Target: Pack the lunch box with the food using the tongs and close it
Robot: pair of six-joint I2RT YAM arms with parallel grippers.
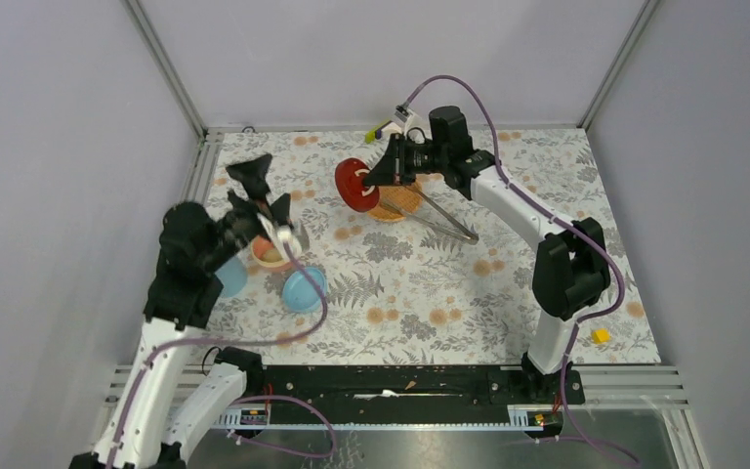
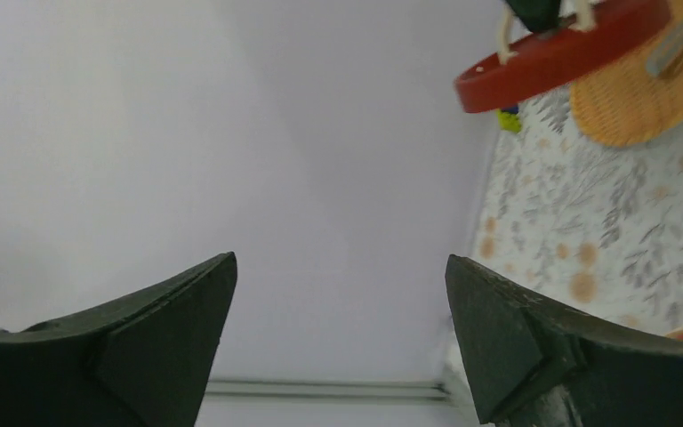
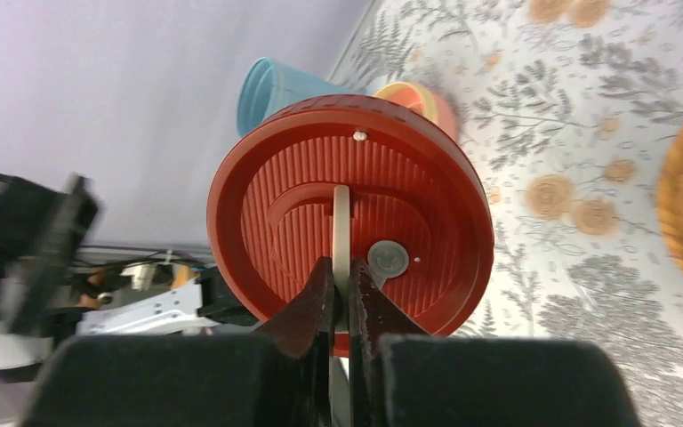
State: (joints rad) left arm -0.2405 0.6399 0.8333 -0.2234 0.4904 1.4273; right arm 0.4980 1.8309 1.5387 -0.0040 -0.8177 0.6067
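The lunch box stands in parts at the left: a light blue tub (image 1: 229,277), a pink-orange inner bowl (image 1: 271,252) with something beige inside, and a light blue round lid (image 1: 304,289). My left gripper (image 1: 262,191) hovers above them, open and empty; in its wrist view the left gripper (image 2: 341,260) faces the wall. My right gripper (image 3: 342,267) is shut on the cream strap handle of a red ribbed lid (image 3: 347,205), held on edge near the woven plate (image 1: 397,202). The silver tongs (image 1: 441,221) lie with their tips on that plate and their other end on the cloth. The tub (image 3: 271,84) and bowl (image 3: 413,96) show behind the red lid.
A floral cloth (image 1: 430,293) covers the table, with walls on three sides. A small yellow block (image 1: 601,335) lies at the right edge near the right arm's base. A yellow-green item (image 1: 379,129) sits at the back wall.
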